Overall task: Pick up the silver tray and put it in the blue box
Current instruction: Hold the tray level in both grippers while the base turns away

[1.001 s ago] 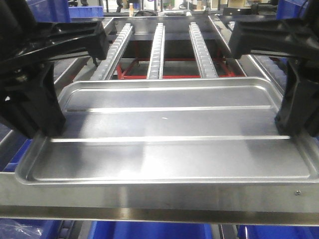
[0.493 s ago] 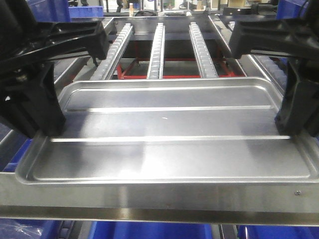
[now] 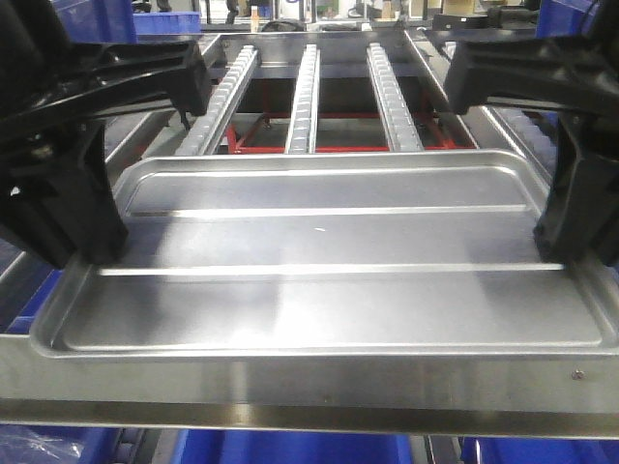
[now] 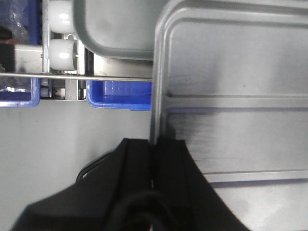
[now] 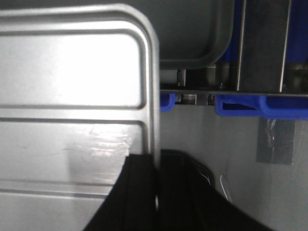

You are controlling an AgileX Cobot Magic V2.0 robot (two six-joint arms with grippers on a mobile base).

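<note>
The silver tray (image 3: pixel 329 242) fills the middle of the front view, lying flat, its two long ridges running left to right. My left gripper (image 3: pixel 92 246) is shut on its left rim. The left wrist view shows the black fingers (image 4: pixel 139 168) pinching that rim edge of the tray (image 4: pixel 231 72) at the gripper (image 4: pixel 154 144). My right gripper (image 3: pixel 571 242) is shut on the right rim, seen close at the gripper (image 5: pixel 156 156) on the tray (image 5: pixel 72 72). A blue plastic strip (image 3: pixel 290 449) shows at the bottom edge; I cannot tell whether it is the blue box.
A steel rack rail (image 3: pixel 309 387) crosses in front of the tray. Three roller rails (image 3: pixel 305 97) run away behind it over a red frame. Another grey tray (image 4: pixel 120 29) and small blue bins (image 4: pixel 120 94) sit on the rack; grey floor lies below.
</note>
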